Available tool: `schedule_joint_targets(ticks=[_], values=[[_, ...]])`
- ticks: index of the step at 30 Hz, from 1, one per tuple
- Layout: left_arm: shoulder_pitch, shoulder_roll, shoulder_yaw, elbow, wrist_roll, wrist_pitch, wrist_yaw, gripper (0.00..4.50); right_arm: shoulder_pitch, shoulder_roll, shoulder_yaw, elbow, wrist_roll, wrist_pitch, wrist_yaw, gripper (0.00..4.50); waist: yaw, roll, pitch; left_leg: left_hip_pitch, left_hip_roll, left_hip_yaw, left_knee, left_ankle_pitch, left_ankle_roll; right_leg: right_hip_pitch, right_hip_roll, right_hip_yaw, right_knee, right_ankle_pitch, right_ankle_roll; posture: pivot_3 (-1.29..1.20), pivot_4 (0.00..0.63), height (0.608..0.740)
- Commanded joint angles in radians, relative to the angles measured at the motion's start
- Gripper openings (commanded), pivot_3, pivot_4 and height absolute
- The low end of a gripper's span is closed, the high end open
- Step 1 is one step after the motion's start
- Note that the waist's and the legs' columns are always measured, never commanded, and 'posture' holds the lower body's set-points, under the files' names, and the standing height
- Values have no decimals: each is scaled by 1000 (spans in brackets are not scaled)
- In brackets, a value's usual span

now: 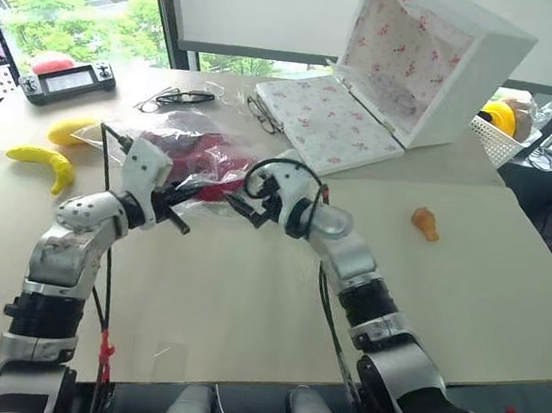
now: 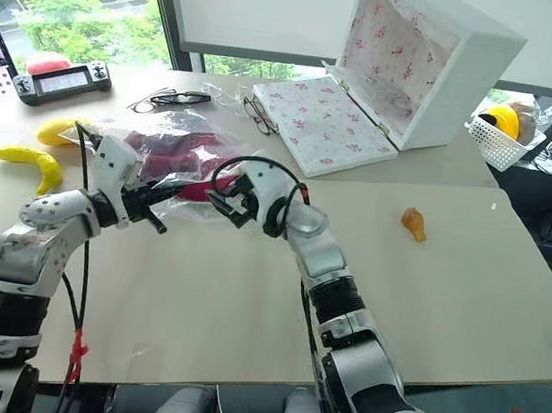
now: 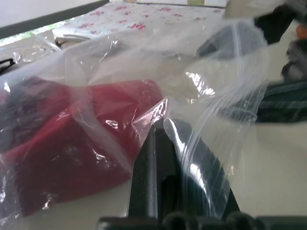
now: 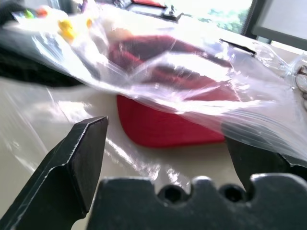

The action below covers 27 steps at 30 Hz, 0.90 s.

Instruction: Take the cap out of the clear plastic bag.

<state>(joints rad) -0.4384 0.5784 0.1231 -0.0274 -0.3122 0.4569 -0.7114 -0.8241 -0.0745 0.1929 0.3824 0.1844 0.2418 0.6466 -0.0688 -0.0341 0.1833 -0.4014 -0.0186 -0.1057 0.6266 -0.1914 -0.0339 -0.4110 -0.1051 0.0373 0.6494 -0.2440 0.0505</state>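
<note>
Head views: bag [image 1: 178,144] with cap [image 1: 196,161] inside lies at table centre-left, left gripper [image 1: 177,205] clamped on its near edge, right gripper [image 1: 246,206] at its 3 o'clock, jaws wide. Left wrist view: fingers [image 3: 153,167] pinch plastic film. Right wrist view: red brim [image 4: 163,124] straight ahead at mouth; judged step: reach in, close on brim, withdraw.

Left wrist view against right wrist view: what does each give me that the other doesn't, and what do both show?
Left wrist view alone: the left hand shut on the clear plastic bag, pinching a fold of film, with the floral-lined box behind. Right wrist view alone: the right hand open and holding nothing, its fingers wide apart, facing the red brim poking out. Both: the cap lying in the bag.
</note>
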Motion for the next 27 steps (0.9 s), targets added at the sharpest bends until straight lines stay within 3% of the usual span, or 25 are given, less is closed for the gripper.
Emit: schedule_joint_targets(ticks=[1, 6, 9, 14, 20, 27], values=[[-10, 2, 7, -36, -8, -19, 2, 34, -7, -24, 9, -39, -31, 0, 6, 4500, 0, 0, 0, 0, 0, 0, 0, 0, 0, 0, 0, 0, 0, 0, 0, 0, 150, 740], [-19, -22, 7, -56, -38, 0, 6, 34, -32, -29, 110, 91, -228, -170, -102, 4500, -2, 0, 0, 1, 0, 0, 0, 0, 0, 0, 0, 0, 1, 0, 0, 0, 150, 740], [-16, -24, 8, -41, -33, -5, 3, 34, -77, -28, 189, 240, -400, -323, -270, 4500, -5, 0, 0, 1, 0, 0, 0, 0, 0, -1, 0, 1, 1, 0, 0, 0, 150, 740], [-21, -21, 9, -32, -41, 0, -1, 34, -167, 21, 220, 449, -519, -487, -492, 4500, -3, 0, 0, -5, 0, 2, 0, 3, -6, -11, 0, 4, 7, 1, -1, 0, 150, 740], [-25, -30, -3, -34, -47, 4, -2, 34, -282, 68, 288, 644, -657, -579, -654, 4500, -4, 0, 0, -4, 0, 2, 0, 4, -6, -11, 0, 4, 8, 1, -1, 0, 150, 740], [-46, -36, -14, -20, -54, 4, -10, 34, -344, 154, 397, 811, -790, -619, -732, 4500, -6, 0, 0, -4, 0, 2, 0, 4, -6, -11, 0, 4, 9, 1, -1, 0, 150, 740]])
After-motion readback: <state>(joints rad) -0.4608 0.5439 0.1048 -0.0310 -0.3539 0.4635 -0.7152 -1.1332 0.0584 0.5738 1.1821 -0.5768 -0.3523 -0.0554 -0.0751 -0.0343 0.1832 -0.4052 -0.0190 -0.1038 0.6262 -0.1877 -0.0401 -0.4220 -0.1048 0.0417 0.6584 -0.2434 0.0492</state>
